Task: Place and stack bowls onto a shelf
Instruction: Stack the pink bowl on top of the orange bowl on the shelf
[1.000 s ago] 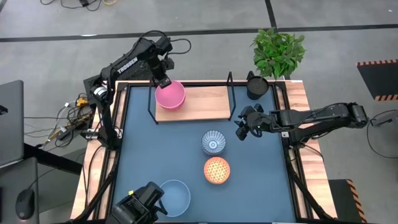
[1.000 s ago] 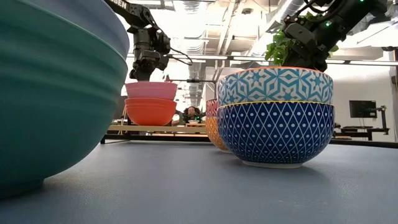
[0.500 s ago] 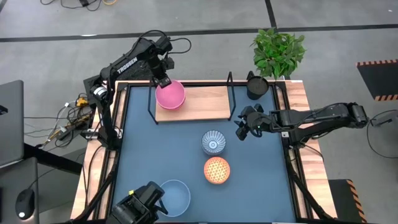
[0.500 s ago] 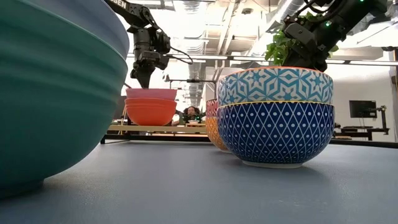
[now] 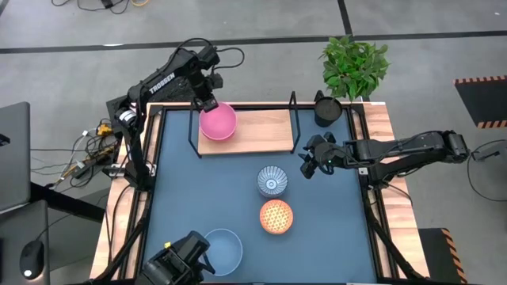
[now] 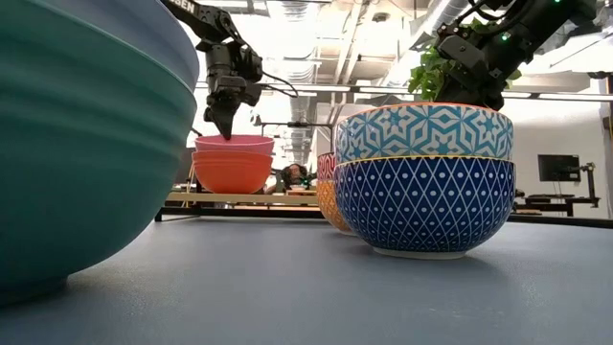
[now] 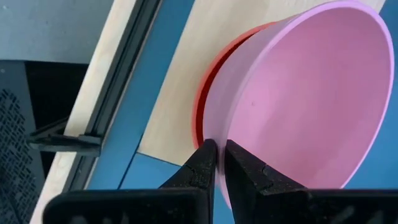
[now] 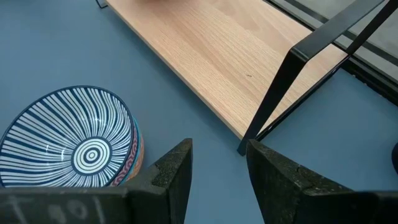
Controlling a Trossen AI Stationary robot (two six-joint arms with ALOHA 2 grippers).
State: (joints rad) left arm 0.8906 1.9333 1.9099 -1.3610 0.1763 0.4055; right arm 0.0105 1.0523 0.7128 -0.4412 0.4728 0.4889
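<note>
Where visible: eight bowls [image 5: 218, 121], one shelf [image 5: 265, 131]

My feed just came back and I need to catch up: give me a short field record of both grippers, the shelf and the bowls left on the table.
left gripper: pinching the pink bowl's rim
pink bowl: nested in a red-orange bowl on the shelf, left end
right gripper: open, empty, near the shelf's right end
on table: blue-patterned bowl, orange dotted bowl, pale blue bowl, each nested in another bowl
shelf, right half: bare
</note>
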